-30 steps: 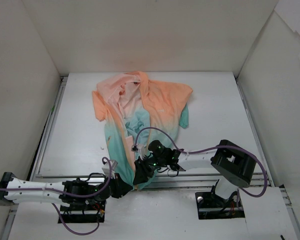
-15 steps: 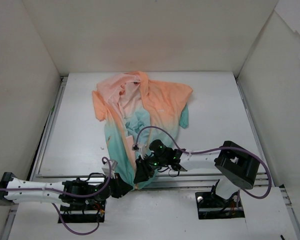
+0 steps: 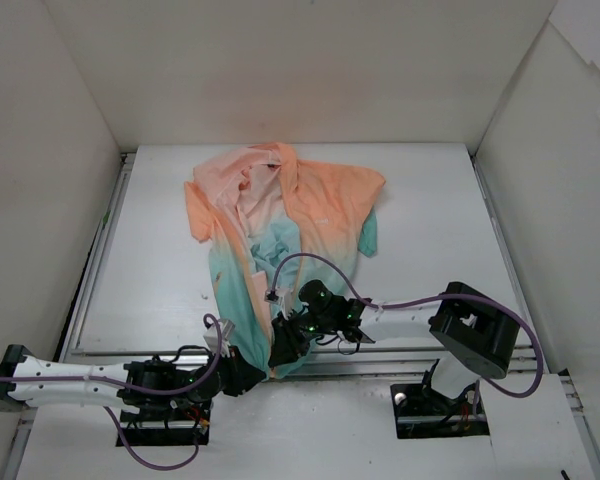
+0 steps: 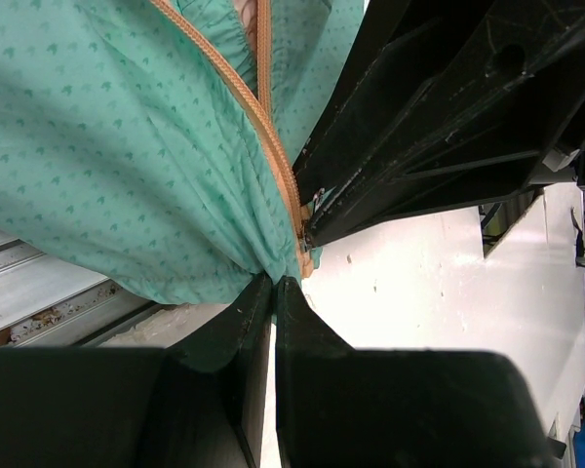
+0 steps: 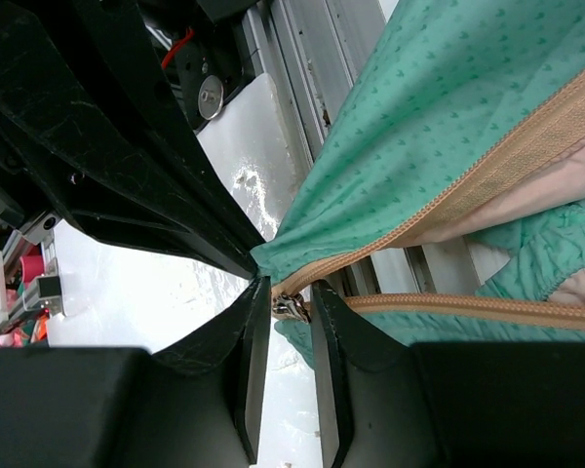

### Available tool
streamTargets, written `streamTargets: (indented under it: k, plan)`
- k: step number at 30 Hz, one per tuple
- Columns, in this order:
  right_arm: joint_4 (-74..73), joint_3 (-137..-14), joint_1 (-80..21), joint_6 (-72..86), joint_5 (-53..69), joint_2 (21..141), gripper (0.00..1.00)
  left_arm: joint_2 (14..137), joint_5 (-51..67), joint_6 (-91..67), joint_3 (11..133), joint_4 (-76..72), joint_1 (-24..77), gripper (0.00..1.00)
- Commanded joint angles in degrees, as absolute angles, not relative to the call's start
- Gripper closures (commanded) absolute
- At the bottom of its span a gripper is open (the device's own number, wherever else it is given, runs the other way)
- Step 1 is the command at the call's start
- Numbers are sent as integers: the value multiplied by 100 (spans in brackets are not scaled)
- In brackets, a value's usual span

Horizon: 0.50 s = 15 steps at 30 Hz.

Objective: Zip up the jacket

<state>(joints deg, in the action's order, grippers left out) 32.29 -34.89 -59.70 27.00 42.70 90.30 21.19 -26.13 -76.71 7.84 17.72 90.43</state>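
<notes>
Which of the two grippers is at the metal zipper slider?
The right gripper: the slider sits between its jaws. The left gripper pinches the teal hem of the jacket.

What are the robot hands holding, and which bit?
Both pinch the jacket at its teal hem: the left gripper at the bottom of the zipper, the right gripper on the zipper slider.

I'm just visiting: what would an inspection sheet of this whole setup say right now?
Surface: white table.
Job's things: jacket lying rumpled, front unzipped, teal hem at the near edge.
Clutter: nothing seen.
Tools: left tool shut on the hem; right tool pinching the zipper slider beside it.
Cables: purple cables loop along both arms.
Surroundings: white walls on three sides.
</notes>
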Motion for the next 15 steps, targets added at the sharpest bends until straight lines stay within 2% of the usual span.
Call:
streamTargets:
  k: [1, 3, 5, 8, 9, 15]
  plan:
    - [3428, -3516, -6003, 2716, 4263, 8771, 81, 2145, -2689, -7708, 879, 1582, 9079, 100]
    - [3428, -3507, -5994, 2725, 4263, 8763, 91, 2144, -2689, -7708, 879, 1591, 9079, 100]
    - [3436, -3489, -6020, 2733, 4210, 8728, 92, 2127, -2689, -7708, 879, 1582, 9079, 100]
    - [3454, -3463, -5994, 2751, 4166, 8701, 88, 2127, -2689, -7717, 879, 1582, 9079, 100]
    - [3480, -3454, -5994, 2768, 4166, 8684, 99, 2136, -2689, -7717, 879, 1582, 9079, 100]
    - [3367, -3393, -6012, 2821, 3824, 8403, 100, 2039, -2698, -7708, 870, 1617, 9079, 100]
